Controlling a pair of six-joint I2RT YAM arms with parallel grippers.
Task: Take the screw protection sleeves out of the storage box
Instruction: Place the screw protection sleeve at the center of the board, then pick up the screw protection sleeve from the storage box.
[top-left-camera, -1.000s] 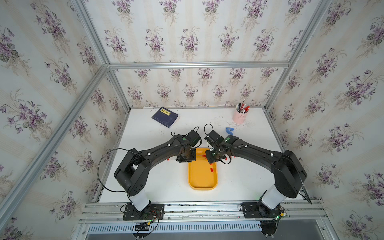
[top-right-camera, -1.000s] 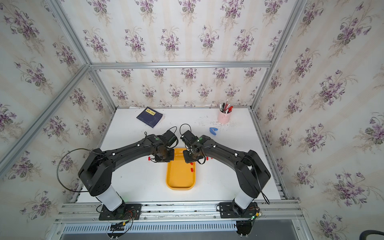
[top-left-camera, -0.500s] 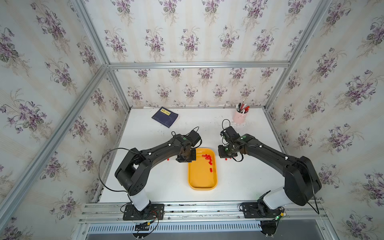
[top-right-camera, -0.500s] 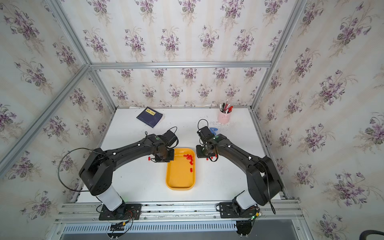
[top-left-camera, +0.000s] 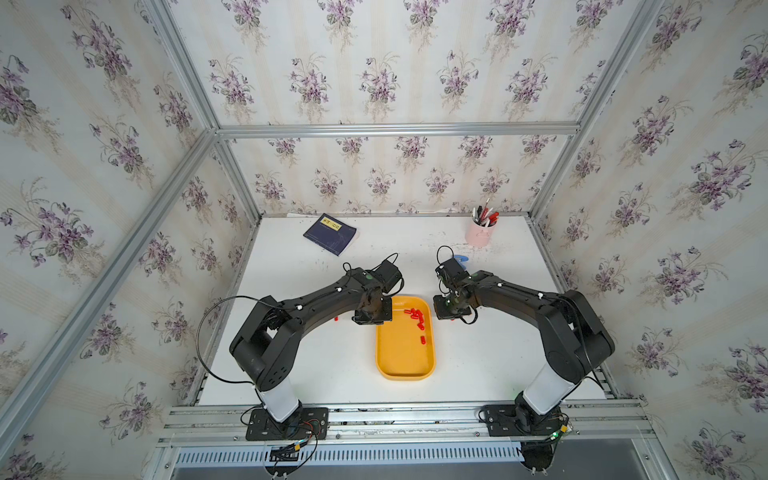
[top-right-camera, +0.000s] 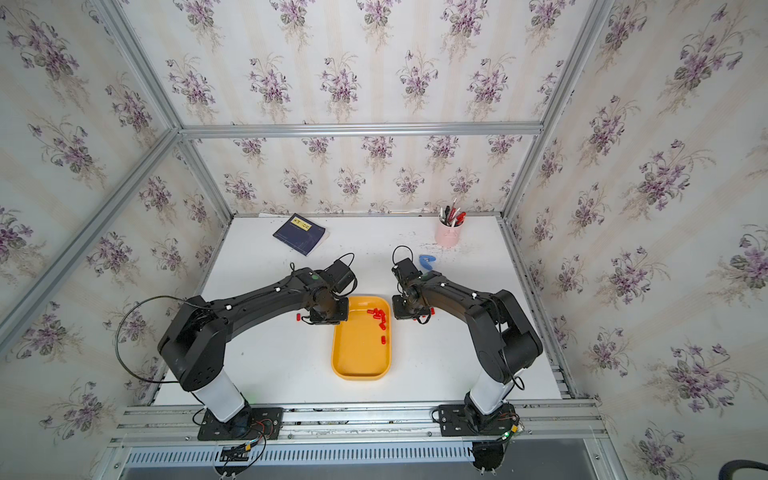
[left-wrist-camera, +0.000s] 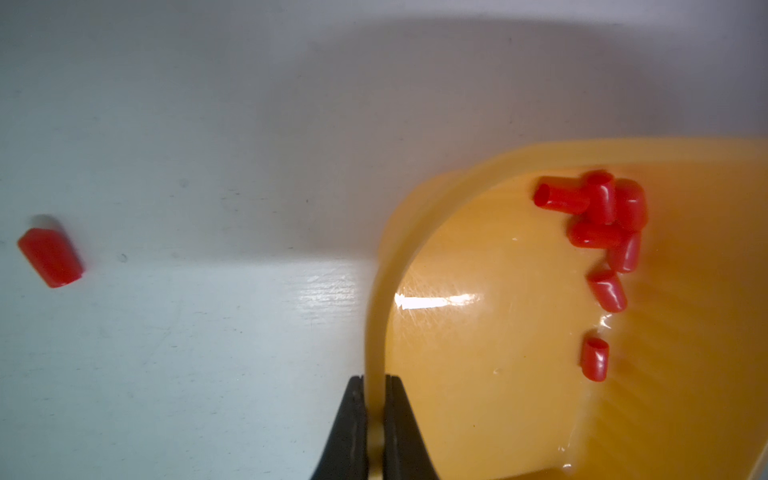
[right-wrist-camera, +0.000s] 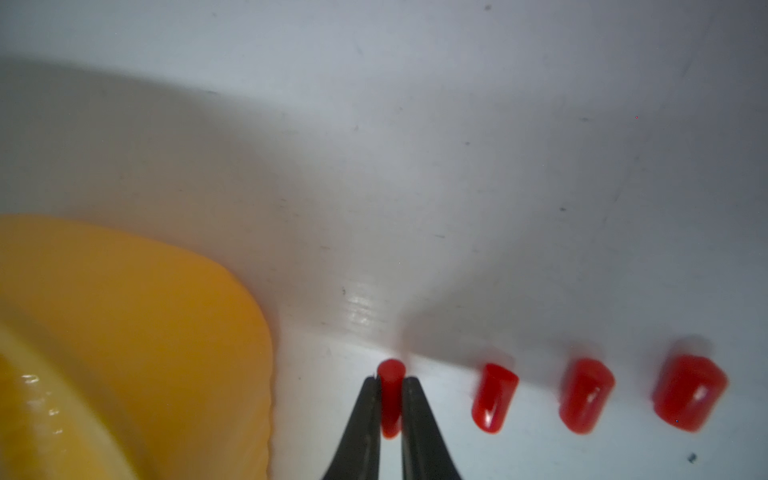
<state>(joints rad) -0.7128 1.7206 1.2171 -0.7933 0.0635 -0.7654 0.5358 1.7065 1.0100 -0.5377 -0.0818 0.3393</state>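
Clamping storage box (left-wrist-camera: 374, 291) rim with left gripper (left-wrist-camera: 376, 386) as anchor; pinching one sleeve (right-wrist-camera: 390, 370) in right gripper (right-wrist-camera: 390, 382), beside three more sleeves (right-wrist-camera: 586, 395) laid right of box.

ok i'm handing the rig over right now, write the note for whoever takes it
Left gripper: shut on the storage box rim.
Right gripper: shut on one sleeve, outside the box beside its edge.
Done: three sleeves in a row on the table beside it, a lone sleeve on the left arm's side.
Left: seven sleeves lie in the box; set the held one down, then fetch them.
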